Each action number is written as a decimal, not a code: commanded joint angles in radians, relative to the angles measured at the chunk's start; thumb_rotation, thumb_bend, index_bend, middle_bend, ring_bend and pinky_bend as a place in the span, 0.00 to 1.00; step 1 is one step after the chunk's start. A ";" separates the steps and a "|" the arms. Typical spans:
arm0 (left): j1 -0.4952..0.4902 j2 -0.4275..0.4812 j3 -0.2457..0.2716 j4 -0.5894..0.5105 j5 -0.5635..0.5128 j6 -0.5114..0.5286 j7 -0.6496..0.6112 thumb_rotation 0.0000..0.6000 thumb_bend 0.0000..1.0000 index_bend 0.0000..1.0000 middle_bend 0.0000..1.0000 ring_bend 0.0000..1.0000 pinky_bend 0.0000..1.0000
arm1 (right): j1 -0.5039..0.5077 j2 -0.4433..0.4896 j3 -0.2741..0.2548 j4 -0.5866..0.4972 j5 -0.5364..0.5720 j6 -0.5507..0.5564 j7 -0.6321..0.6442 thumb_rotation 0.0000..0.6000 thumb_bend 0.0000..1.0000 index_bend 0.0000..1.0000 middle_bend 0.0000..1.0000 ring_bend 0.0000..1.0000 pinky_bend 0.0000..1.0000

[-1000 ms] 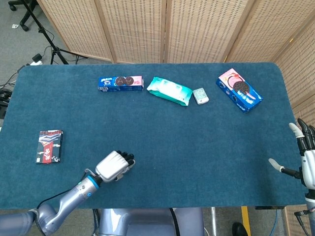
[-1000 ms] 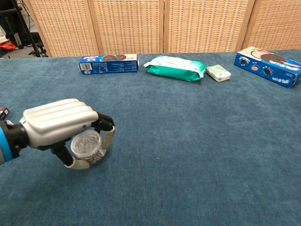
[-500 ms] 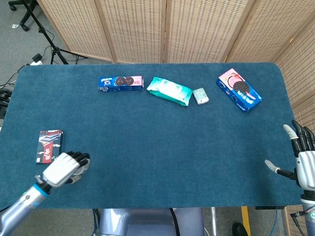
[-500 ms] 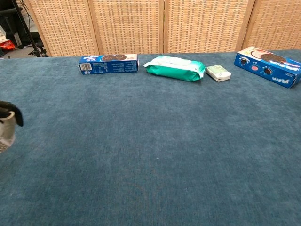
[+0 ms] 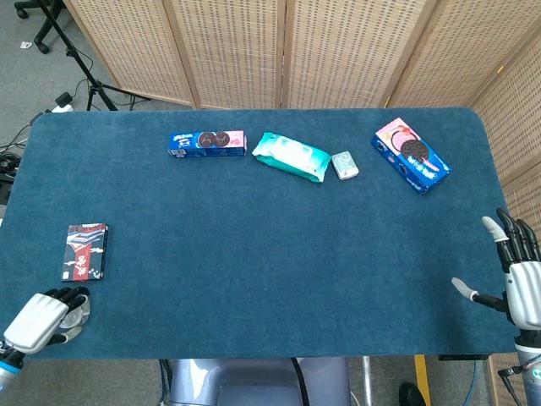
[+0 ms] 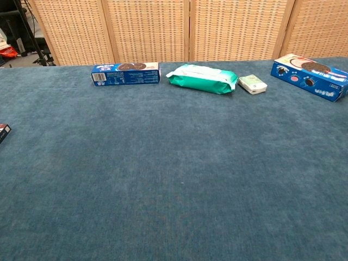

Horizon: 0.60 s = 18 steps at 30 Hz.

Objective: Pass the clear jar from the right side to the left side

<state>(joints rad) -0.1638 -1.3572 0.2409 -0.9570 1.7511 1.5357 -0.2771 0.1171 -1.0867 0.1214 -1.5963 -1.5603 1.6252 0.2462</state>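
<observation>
In the head view my left hand [image 5: 40, 318] is at the table's front left corner, fingers curled around the clear jar [image 5: 77, 315], of which only a sliver shows past the fingers. My right hand [image 5: 517, 275] hangs at the table's right edge near the front, fingers spread and holding nothing. The chest view shows neither hand and no jar.
A red and black box [image 5: 85, 251] lies just beyond my left hand. Along the back lie a blue cookie box [image 5: 207, 142], a green wipes pack [image 5: 292, 156], a small pale box [image 5: 345, 165] and a larger blue cookie box [image 5: 411, 156]. The blue table [image 5: 270, 254] has folding screens behind it.
My left hand has carried the jar leftward along the front of the table to the front left corner, leaving the chest view. My right hand has barely shifted.
</observation>
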 commanded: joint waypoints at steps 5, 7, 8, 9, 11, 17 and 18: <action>0.023 -0.046 -0.048 0.062 -0.055 -0.013 0.024 1.00 0.46 0.59 0.40 0.43 0.57 | -0.007 0.005 0.000 -0.003 -0.008 0.010 0.011 1.00 0.00 0.07 0.00 0.00 0.00; 0.019 -0.049 -0.061 0.064 -0.071 -0.035 0.056 1.00 0.46 0.59 0.40 0.43 0.57 | -0.008 0.007 0.001 -0.003 -0.008 0.009 0.014 1.00 0.00 0.07 0.00 0.00 0.00; 0.014 -0.049 -0.066 0.060 -0.076 -0.051 0.066 1.00 0.46 0.59 0.40 0.43 0.57 | -0.008 0.007 0.002 -0.002 -0.007 0.008 0.016 1.00 0.00 0.07 0.00 0.00 0.00; 0.010 -0.048 -0.067 0.054 -0.078 -0.063 0.067 1.00 0.46 0.59 0.40 0.43 0.57 | -0.008 0.008 0.002 -0.001 -0.005 0.006 0.017 1.00 0.00 0.07 0.00 0.00 0.00; 0.005 -0.047 -0.075 0.049 -0.086 -0.081 0.077 1.00 0.46 0.59 0.40 0.43 0.57 | -0.007 0.006 0.006 0.001 0.000 0.003 0.013 1.00 0.00 0.07 0.00 0.00 0.00; -0.001 -0.054 -0.085 0.047 -0.101 -0.121 0.089 1.00 0.43 0.54 0.36 0.39 0.57 | -0.004 0.003 0.005 0.000 0.001 -0.007 0.002 1.00 0.00 0.07 0.00 0.00 0.00; -0.002 -0.054 -0.085 0.047 -0.102 -0.125 0.087 1.00 0.38 0.48 0.31 0.34 0.56 | -0.004 0.003 0.005 -0.001 -0.001 -0.008 0.000 1.00 0.00 0.07 0.00 0.00 0.00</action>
<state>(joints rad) -0.1636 -1.4098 0.1576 -0.9095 1.6512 1.4147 -0.1897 0.1125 -1.0840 0.1269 -1.5972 -1.5606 1.6180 0.2464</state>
